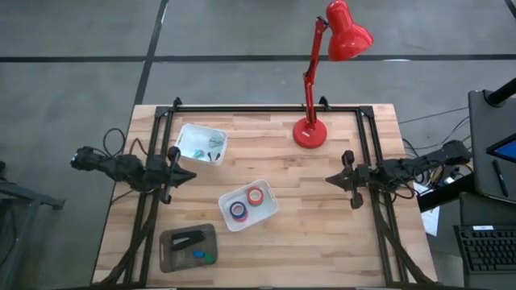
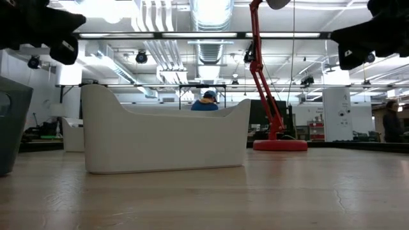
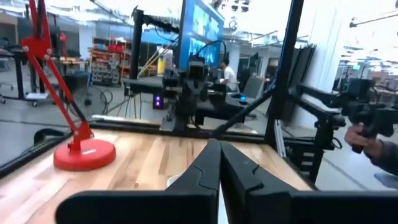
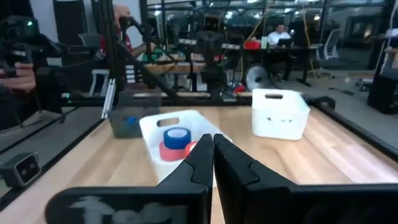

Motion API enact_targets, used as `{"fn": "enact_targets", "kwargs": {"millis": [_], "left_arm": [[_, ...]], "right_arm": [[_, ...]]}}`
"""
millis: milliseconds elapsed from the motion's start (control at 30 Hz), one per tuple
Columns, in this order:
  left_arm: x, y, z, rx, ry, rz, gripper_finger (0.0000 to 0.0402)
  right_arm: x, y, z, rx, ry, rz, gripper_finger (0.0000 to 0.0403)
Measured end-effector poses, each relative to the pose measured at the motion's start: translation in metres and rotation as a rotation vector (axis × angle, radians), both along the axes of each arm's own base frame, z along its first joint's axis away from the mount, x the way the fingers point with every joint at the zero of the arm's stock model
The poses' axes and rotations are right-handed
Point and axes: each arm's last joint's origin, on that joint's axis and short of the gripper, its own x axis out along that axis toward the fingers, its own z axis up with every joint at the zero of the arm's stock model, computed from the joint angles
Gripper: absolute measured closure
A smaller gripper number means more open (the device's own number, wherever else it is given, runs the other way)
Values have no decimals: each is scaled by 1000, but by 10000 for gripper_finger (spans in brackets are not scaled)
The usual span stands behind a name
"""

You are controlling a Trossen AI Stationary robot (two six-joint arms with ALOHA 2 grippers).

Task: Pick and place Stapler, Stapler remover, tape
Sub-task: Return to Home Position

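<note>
Black stapler (image 1: 187, 238) lies well apart from left pincer (image 1: 189, 175).

A red desk lamp (image 1: 310, 133) stands on the far side of the wooden bench (image 1: 322, 201), its shade leaning out past the edge. A person in a blue cap (image 2: 206, 102) sits beyond. A keyboard (image 1: 488, 250) lies off to the right.
</note>
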Motion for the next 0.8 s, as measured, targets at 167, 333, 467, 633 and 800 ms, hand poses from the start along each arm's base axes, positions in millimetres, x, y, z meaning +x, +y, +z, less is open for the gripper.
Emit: {"fn": "enact_targets", "kwargs": {"millis": [167,333,467,633,800], "left_arm": [[-1,0,-10,28,27,-26,397],[0,-1,-16,30,56,-25,396],[1,-1,-20,35,57,-21,399],[4,0,-28,44,56,20,392],[4,0,-29,116,62,37,384]], "right_arm": [[-4,-4,-11,20,9,25,394],[-7,-13,-18,26,46,-12,394],[-10,-19,-17,29,34,-18,394],[-11,-23,-16,33,34,-36,394],[-9,-24,-18,27,59,-52,394]]}}
